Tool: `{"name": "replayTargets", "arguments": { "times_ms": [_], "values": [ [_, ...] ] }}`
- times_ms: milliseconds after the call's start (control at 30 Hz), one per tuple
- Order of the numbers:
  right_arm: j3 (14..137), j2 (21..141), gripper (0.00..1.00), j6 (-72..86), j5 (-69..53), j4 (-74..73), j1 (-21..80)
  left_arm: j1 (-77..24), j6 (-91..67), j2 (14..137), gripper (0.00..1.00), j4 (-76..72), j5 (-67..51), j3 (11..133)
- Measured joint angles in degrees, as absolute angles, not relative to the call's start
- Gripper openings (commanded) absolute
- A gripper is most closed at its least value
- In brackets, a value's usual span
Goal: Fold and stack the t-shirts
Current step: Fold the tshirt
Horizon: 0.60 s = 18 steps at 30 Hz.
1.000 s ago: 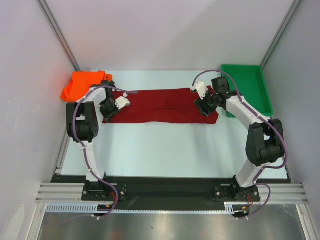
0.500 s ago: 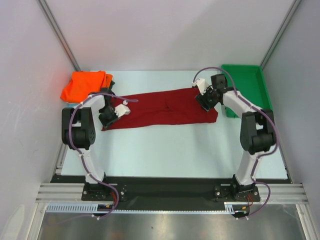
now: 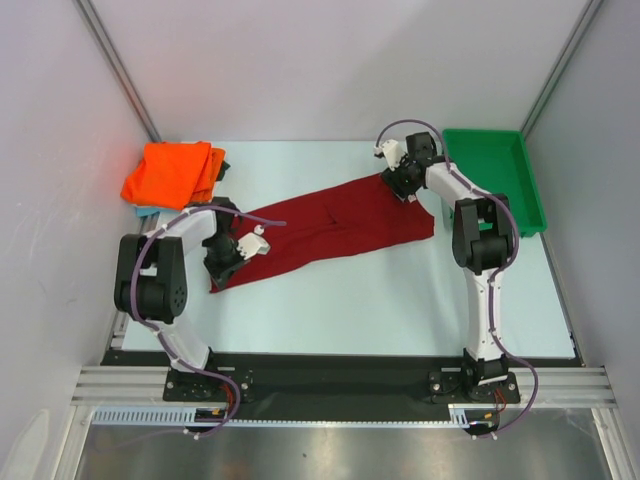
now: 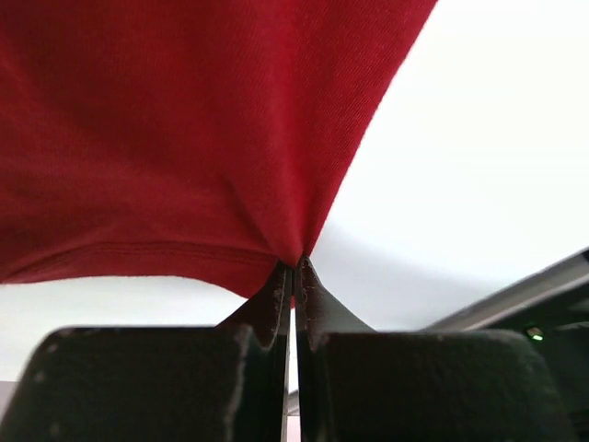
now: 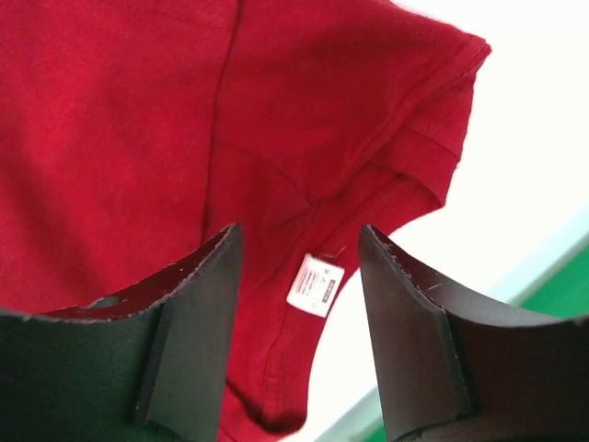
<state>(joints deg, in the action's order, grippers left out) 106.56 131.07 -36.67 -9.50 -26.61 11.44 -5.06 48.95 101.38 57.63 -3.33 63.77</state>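
Two ends of the dark red shirt (image 3: 330, 225) had moved in opposite directions within the last second. It had been a straight band across the bench (image 3: 350, 300) and now ran on a slant. Its left end had been dragged toward the near side and its right end sat at the far edge, close to the corner of the green tray (image 3: 530, 190). The left fingers (image 4: 262, 318) were pressed together on a small peak of the red cloth, which stretched away from them under tension. The right fingers (image 5: 198, 313) were spread wide above the shirt's sleeve and neck area with nothing between them, and the white label (image 5: 313, 284) showed in the gap. So only the left arm was pulling, and the shirt had swung round instead of travelling flat. As a judgement, this left the shirt less square for a neat fold, and it probably needed straightening or a fresh hold at the right end before it was doubled over. The orange shirt (image 3: 170, 172) lay folded in the far left corner with a sliver of blue cloth (image 3: 143, 211) at its near edge, well apart from the red one, so the red one had not yet joined the stack.
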Motion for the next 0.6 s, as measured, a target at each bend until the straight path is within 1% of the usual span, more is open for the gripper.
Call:
{"name": "replayTargets", "arguments": {
  "times_ms": [300, 600],
  "values": [
    [115.6, 137.4, 0.57, -36.5, -8.1, -32.8, 13.1, -7.7, 44.4, 95.4, 0.0, 59.7, -4.3, 58.8],
    [126.5, 144.2, 0.6, -35.6, -6.6, -33.4, 15.5, -12.5, 40.6, 90.2, 0.01, 62.8, -6.0, 56.2]
  ]
}}
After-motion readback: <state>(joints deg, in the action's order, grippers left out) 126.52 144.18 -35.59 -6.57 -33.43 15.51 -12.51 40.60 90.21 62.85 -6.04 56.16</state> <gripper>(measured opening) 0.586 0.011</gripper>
